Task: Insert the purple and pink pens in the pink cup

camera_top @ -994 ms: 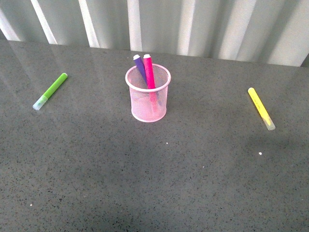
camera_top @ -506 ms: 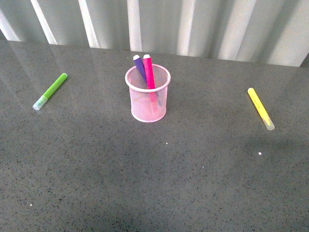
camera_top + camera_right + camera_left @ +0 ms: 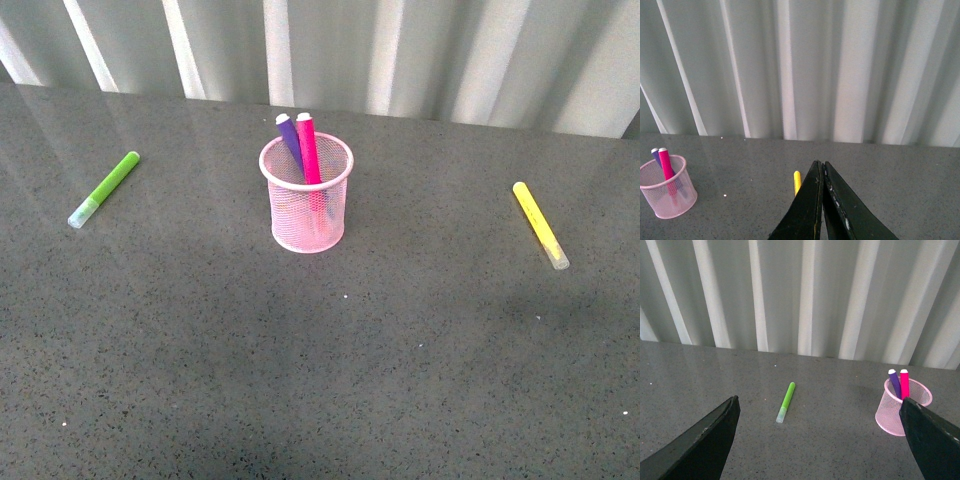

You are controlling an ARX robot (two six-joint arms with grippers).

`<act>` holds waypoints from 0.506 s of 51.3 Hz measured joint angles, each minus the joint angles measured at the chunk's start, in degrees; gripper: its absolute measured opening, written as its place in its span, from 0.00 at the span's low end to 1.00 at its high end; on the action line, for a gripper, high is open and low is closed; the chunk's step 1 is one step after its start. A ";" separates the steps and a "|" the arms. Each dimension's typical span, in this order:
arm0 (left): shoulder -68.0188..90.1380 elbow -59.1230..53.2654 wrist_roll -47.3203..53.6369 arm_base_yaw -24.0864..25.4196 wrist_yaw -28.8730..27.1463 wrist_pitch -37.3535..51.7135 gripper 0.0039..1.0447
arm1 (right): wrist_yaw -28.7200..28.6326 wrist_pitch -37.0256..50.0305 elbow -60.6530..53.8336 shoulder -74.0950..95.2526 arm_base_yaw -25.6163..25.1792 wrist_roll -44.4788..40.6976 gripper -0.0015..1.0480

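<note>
In the left wrist view the left claw point(image 3: 817, 440) is seen spread wide, its two dark fingers point(image 3: 700, 445) at the lower corners of the frame, and nothing is held between them. In the right wrist view the right claw point(image 3: 822, 200) is pressed closed at lower centre, finger against finger, with nothing gripped. Neither claw is seen in the front view.

Beyond the claws, the pink cup point(image 3: 307, 195) is found upright just above centre of the front frame, on the dark speckled table point(image 3: 320, 380). The purple pen point(image 3: 290, 140) and the pink pen point(image 3: 308, 148) are both stood inside it, leaned together toward the upper left, with their ends projected above the rim. A green marker point(image 3: 104, 188) is laid at the left of the frame and a yellow marker point(image 3: 540, 224) at the right, each well apart from the cup.

The insertion step is judged to be complete, since both named pens are lodged in the cup. No further grasp appears to be called for; what remains, at most, is for the arms to be kept clear so that the cup is not knocked and the other two markers are left untouched.
</note>
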 joint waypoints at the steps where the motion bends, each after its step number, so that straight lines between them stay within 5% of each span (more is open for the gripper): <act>1: 0.00 0.00 0.00 0.00 0.00 0.00 0.94 | 0.00 -0.26 0.00 -0.26 0.00 0.00 0.03; 10: 0.00 0.00 0.00 0.00 0.00 0.00 0.94 | 0.02 -3.39 0.02 -3.32 0.00 0.00 0.03; 14: 0.00 0.00 0.00 0.00 0.00 0.00 0.94 | 0.00 -12.50 0.04 -10.51 0.02 0.00 0.03; 26: 0.04 0.00 0.00 0.00 0.00 0.00 0.94 | 0.02 -13.07 0.07 -12.72 0.04 0.02 0.03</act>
